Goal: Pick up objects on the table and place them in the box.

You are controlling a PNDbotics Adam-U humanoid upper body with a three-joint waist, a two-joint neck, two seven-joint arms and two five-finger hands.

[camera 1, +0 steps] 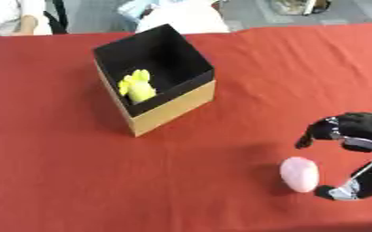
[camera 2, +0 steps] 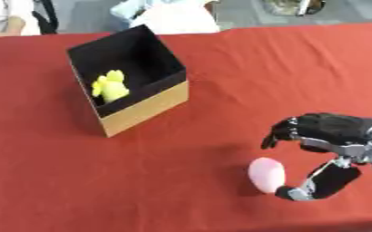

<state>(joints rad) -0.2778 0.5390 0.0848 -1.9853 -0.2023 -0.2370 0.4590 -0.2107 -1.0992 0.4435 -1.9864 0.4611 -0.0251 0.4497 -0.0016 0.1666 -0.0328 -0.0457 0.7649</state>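
Near the counter's front right corner, the right hand [camera 2: 332, 136] arches released fingers beside a pink egg-shaped object [camera 2: 266, 174]; probably smooth, light, best cupped around its middle.

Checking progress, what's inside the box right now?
One yellow object lies inside the box, against its left wall. The near wall hides part of the floor, so anything there can't be seen.

Stereo pair, head-mounted, looking steeply down on red table [camera 1: 54, 181]. Both eyes share box [camera 1: 173, 102], right hand [camera 2: 332, 136]; right eye's framing shifted slightly rightward.
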